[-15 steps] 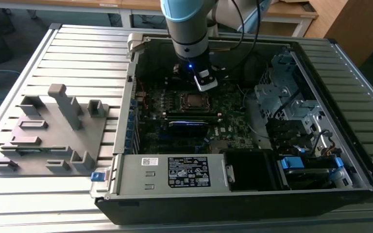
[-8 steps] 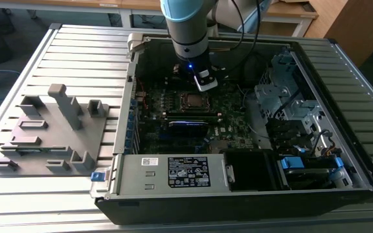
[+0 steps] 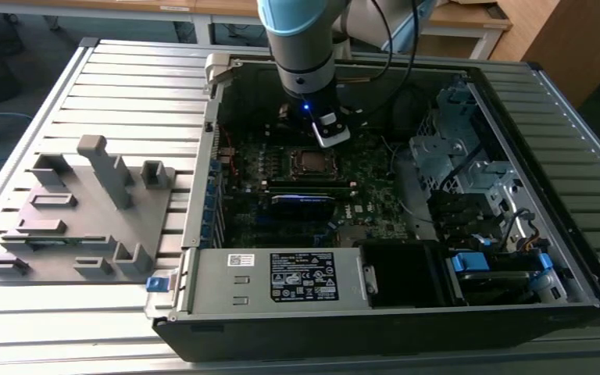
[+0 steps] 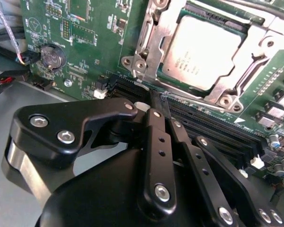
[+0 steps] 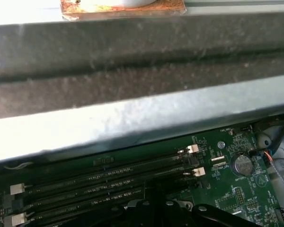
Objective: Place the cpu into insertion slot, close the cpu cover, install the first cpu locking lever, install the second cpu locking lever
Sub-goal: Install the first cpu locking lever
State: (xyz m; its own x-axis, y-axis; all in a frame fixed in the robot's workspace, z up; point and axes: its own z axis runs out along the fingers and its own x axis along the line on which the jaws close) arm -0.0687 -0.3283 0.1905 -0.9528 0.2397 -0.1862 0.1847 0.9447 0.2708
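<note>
Open computer case (image 3: 383, 332) sits on the slatted desk (image 3: 133, 86). A grey fixture tray (image 3: 81, 211) lies just beside it on the exterior view's left. The arm reaches down into the far part of the case, and the end effector (image 3: 330, 139) hangs just far of the insertion slot (image 3: 291, 162) on the green motherboard (image 4: 85, 42).

In the second wrist view we see the cpu (image 4: 203, 47) seated in the slot, silver top up. The cpu cover (image 4: 158, 33) lies flat around it, with its window framing the chip. A thin locking lever (image 4: 138, 52) runs along one cover edge, and we cannot tell if it is latched.

The end effector (image 4: 157, 101) has its fingers (image 4: 154, 123) drawn together with nothing between them. The tip is over the black memory slots (image 4: 213, 127), just beside the cover's corner. Whether it touches anything, we cannot tell.

The coin battery (image 4: 53, 56) sits well apart from the socket. In the first wrist view we see the memory slots (image 5: 109, 182), the battery (image 5: 241, 164) and a grey metal bar (image 5: 132, 118).
</note>
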